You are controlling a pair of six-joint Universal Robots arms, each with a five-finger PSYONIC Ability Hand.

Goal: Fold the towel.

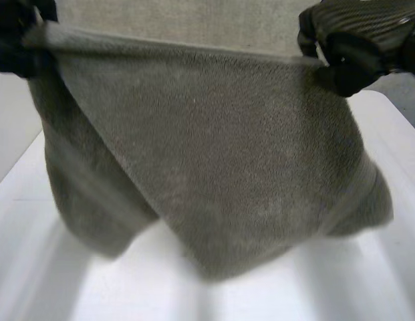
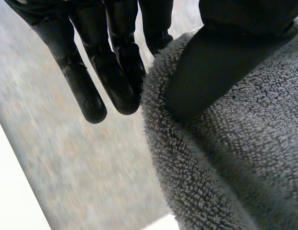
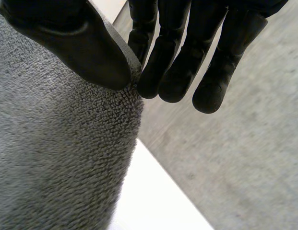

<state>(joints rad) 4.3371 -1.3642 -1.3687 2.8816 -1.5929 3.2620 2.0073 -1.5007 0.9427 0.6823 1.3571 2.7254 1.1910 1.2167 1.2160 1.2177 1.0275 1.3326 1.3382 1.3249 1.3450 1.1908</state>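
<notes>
My left hand [image 1: 10,40] and right hand [image 1: 354,50] each pinch a top corner of the towel [image 1: 220,174] hanging over the table [image 1: 367,281], so I should hold tight and keep both corners level when laying it down.

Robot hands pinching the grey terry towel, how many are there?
2. The left hand pinches the grey terry towel at one end of its raised edge; the right hand pinches the other end.

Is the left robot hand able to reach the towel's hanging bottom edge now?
Probably not: the left robot hand is pinching the towel at a top corner, high above that edge; letting go would likely drop it.
</notes>
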